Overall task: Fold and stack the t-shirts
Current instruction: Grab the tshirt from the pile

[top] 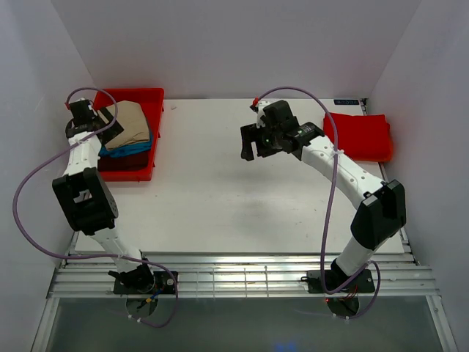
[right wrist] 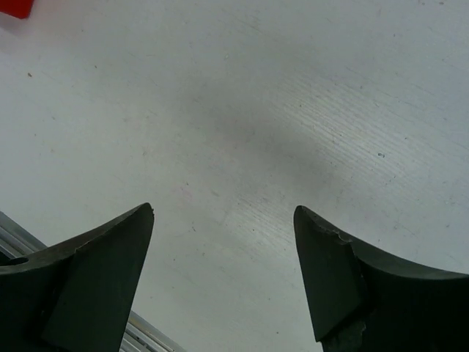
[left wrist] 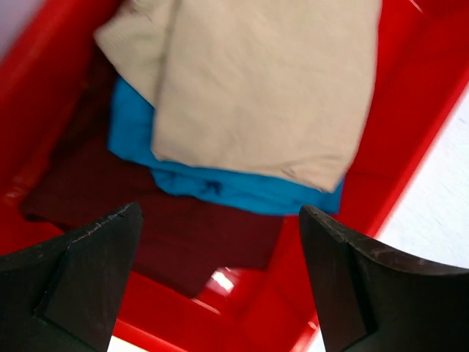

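Observation:
A tan-beige t-shirt (top: 130,121) lies folded on a blue t-shirt (top: 124,150) inside the red plastic tray (top: 150,95) at the back left. In the left wrist view the tan shirt (left wrist: 256,81) covers most of the blue one (left wrist: 220,183), with a dark maroon cloth (left wrist: 146,235) under both. A bright red t-shirt (top: 359,136) lies folded at the back right of the table. My left gripper (top: 106,119) (left wrist: 220,213) is open and empty above the tray's near-left part. My right gripper (top: 255,150) (right wrist: 223,211) is open and empty above bare table (right wrist: 242,110).
The white table (top: 220,191) is walled on three sides. The tray's red wall (left wrist: 418,147) is on the right of the left wrist view. A ridged metal rail (top: 242,275) runs along the near edge by the arm bases. A small red corner (right wrist: 13,7) shows in the right wrist view.

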Controlling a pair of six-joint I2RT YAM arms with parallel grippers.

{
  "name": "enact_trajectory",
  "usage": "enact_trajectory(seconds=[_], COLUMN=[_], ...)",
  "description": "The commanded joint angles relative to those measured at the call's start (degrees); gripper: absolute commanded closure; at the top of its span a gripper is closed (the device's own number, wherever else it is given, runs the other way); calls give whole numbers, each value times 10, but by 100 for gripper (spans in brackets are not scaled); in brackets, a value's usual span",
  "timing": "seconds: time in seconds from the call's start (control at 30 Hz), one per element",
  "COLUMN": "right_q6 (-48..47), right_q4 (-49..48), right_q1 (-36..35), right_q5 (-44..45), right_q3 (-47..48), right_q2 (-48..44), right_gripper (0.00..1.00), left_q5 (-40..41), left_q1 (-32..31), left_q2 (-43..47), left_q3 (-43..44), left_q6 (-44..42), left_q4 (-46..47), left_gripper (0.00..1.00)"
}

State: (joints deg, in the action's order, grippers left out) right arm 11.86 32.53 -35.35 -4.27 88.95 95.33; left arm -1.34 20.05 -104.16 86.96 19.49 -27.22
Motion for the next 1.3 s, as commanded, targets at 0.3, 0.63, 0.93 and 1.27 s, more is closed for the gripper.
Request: enact_trajectory(seconds=[0.3, 0.63, 0.93, 1.27], right_q6=[26, 39, 31, 29], right_q4=[-16, 40, 102, 113], right_q1=[-2, -16, -59, -70], right_q5=[-35, -27, -11, -11], right_q3=[-55, 3, 67, 100], right_q2=[-16, 13, 81, 108], right_gripper=[20, 20, 21, 21], left_q5=[153, 130, 110, 89], left_q1=[6, 11, 12, 9], left_q2=[-75, -166, -138, -107], left_q3=[14, 35, 20, 4], left_q6=[-48, -35, -2, 30], left_q4=[147, 211, 245, 246], left_gripper=[2, 2, 2, 2])
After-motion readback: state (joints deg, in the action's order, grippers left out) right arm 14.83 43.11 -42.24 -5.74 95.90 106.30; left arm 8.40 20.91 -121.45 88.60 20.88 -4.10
